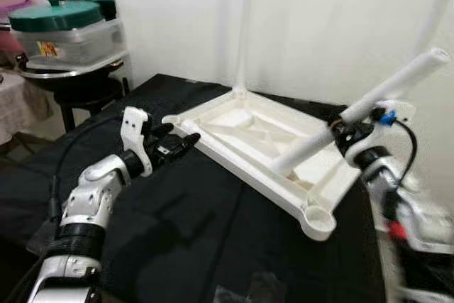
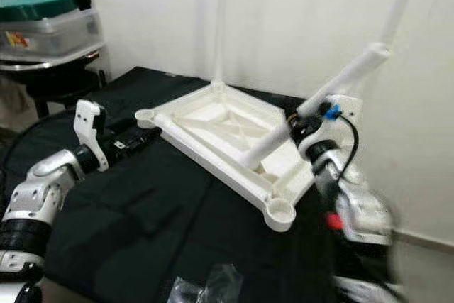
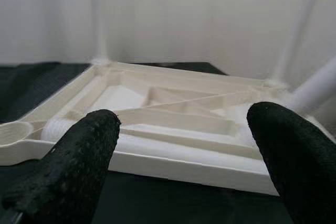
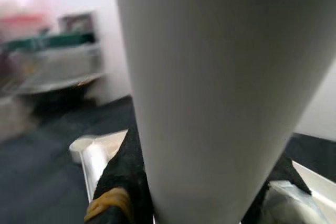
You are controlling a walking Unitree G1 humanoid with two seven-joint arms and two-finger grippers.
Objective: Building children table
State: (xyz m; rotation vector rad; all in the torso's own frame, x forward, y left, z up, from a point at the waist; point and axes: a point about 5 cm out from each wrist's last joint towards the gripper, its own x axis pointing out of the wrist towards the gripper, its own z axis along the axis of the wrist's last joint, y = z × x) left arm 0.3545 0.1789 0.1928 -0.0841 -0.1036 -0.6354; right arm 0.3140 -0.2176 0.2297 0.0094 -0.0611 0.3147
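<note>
tabletop (image 1: 248, 133): white plastic, flipped underside up on the black-covered surface (image 1: 177, 225), right end lifted a bit, near-right corner socket (image 1: 318, 219) empty
far leg (image 1: 243, 33): standing upright in the far corner socket, by the wall
another leg (image 2: 394, 15): poking up at the far right, slanted
loose leg (image 1: 369, 104): white tube, tilted, low end down inside the tabletop frame
right gripper (image 1: 345, 131): clamped around the loose leg about midway, black fingers (image 4: 123, 177) hugging both sides
left gripper (image 1: 186, 140): spread wide, nothing in it, just beside the tabletop's left corner; touching or not, can't tell
left fingers (image 3: 79, 156): well apart, pointing at the near rim
background: lidded plastic container (image 1: 67, 30) on a stand, far left
</note>
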